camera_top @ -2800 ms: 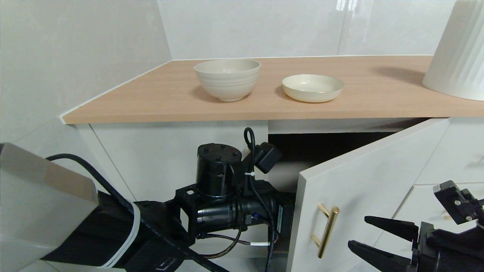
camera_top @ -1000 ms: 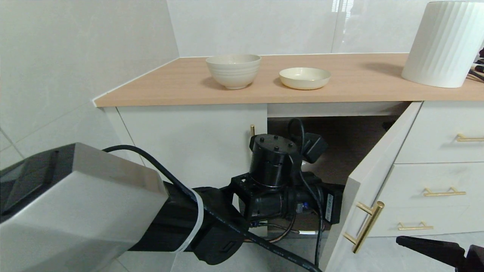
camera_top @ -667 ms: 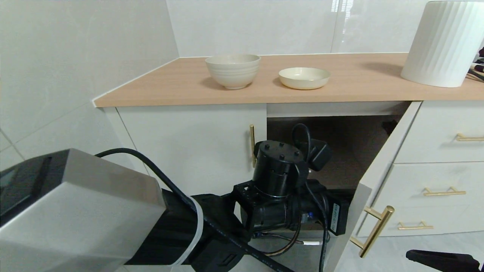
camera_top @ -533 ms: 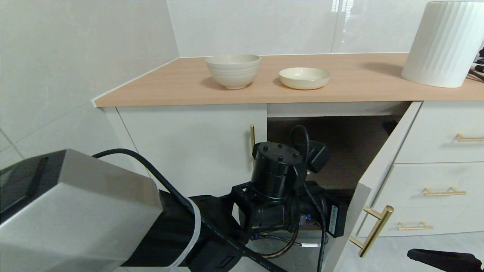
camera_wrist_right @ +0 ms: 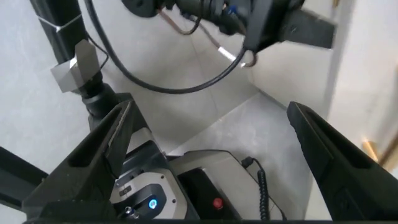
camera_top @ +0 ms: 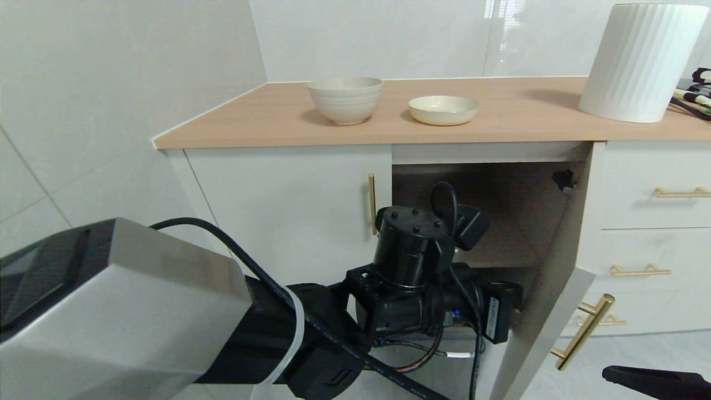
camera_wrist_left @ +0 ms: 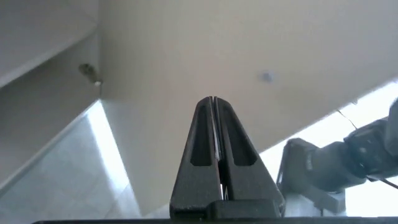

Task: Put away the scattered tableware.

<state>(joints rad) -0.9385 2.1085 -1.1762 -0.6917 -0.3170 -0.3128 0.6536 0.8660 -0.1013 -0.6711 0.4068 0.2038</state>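
On your left the wooden countertop [camera_top: 266,125] runs out from the tiled corner. The task's tableware sits on it, back from the front edge. There is a deep ribbed bowl [camera_top: 345,99], upright, and to its right, not touching it, a shallow dish [camera_top: 444,109]. Farther right stands a tall white fluted container [camera_top: 639,61]. At the far edge lie some dark-handled utensils [camera_top: 691,97], too cropped to name better.

Under the counter, the closed cabinet door [camera_top: 289,211] with its brass handle [camera_top: 371,204] comes first. Next is the open compartment [camera_top: 500,222], brown inside. The left arm's wrist [camera_top: 414,261] sits low in front of that opening and hides its lower left part. The open cabinet door [camera_top: 555,316] stands swung out toward you, nearly edge-on, with its brass pull [camera_top: 586,332] facing right. It covers part of the drawers [camera_top: 655,166] beyond.

The left gripper [camera_wrist_left: 212,102] has both fingers pressed flat together with nothing between them. It points at a pale flat panel, possibly the open door's inner face, though you can't be sure from here. The right gripper [camera_wrist_right: 210,111] has its jaws spread wide and holds nothing, above the pale floor tiles [camera_wrist_right: 249,143]. In the head view one dark finger [camera_top: 655,382] shows low at the right, near the open door's bottom corner.
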